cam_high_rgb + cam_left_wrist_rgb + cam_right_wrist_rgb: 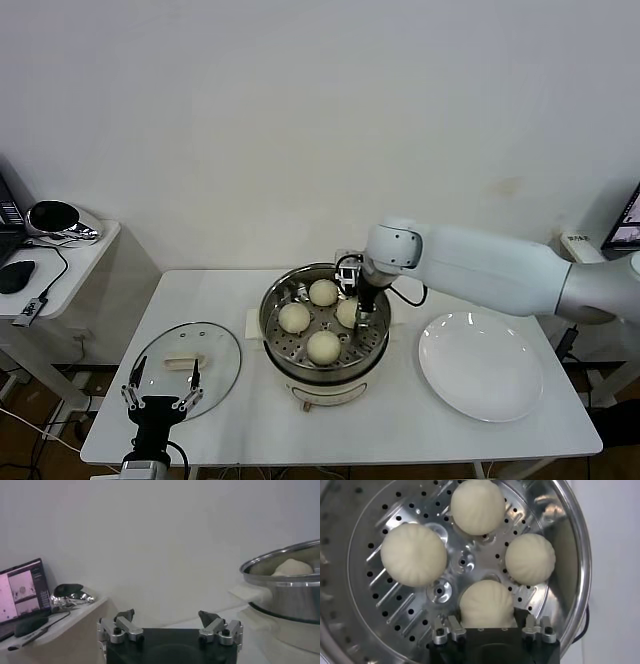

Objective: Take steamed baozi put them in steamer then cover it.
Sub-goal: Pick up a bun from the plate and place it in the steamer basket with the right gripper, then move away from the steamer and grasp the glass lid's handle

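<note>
While all four steamed baozi (322,346) sit in the steamer (276,338), the cover (222,358) lies apart on the table (420,424).

At the table's left front corner the left gripper (160,399) hangs idle with its fingers spread wide, just before the cover. Mid-table, the right gripper (493,628) reaches into the steamer, its fingers spread either side of one bun without clamping it. To the right rests a white plate (481,366).

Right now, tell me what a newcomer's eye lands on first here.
The shiny steamer at mid-table, with four baozi inside and the right gripper low over the one nearest the plate. Next, the glass cover lying on the robot's left, with the open left gripper at its near edge.
</note>
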{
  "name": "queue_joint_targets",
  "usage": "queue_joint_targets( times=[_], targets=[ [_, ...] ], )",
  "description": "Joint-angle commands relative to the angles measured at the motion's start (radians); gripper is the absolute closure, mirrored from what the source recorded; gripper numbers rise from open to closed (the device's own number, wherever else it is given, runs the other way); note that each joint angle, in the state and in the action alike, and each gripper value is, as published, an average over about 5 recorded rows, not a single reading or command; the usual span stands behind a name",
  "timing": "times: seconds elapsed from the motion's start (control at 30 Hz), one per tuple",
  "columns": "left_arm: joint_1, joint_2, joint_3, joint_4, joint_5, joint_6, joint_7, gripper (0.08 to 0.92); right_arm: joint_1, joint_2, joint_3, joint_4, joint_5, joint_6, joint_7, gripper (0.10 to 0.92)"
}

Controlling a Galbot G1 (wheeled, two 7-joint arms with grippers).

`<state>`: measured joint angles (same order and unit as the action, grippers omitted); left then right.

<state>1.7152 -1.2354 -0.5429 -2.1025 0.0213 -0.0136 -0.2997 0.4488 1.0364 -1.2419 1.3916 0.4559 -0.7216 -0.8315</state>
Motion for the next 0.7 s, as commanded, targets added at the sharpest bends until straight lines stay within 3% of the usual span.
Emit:
queue_joint_targets(
  times=[0.03,0.17,0.33,0.53,0.7],
  targets=[
    [-0.003,0.001,-0.001,0.005,-0.002,0.0,0.001,0.177,0.066,-0.097,0.02,0.121,0.017,-0.002,-0.014,0.21],
    [-0.009,-0.002,0.002,0.009,-0.003,0.0,0.002,0.177,0.055,-0.188,0.059,0.235,0.015,0.025,0.037,0.203],
    [-0.01,-0.007,0.005,0.012,-0.002,-0.007,0.003,0.177,-0.121,-0.353,0.22,0.374,0.005,0.132,0.282,0.203],
    [-0.003,-0.01,0.004,0.013,0.0,-0.017,0.002,0.177,-0.642,-0.54,0.69,0.491,-0.02,0.318,0.536,0.203],
    [-0.001,-0.014,-0.001,0.02,0.002,-0.029,0.0,0.177,-1.112,-0.511,1.083,0.498,-0.07,0.565,0.69,0.203]
  ],
)
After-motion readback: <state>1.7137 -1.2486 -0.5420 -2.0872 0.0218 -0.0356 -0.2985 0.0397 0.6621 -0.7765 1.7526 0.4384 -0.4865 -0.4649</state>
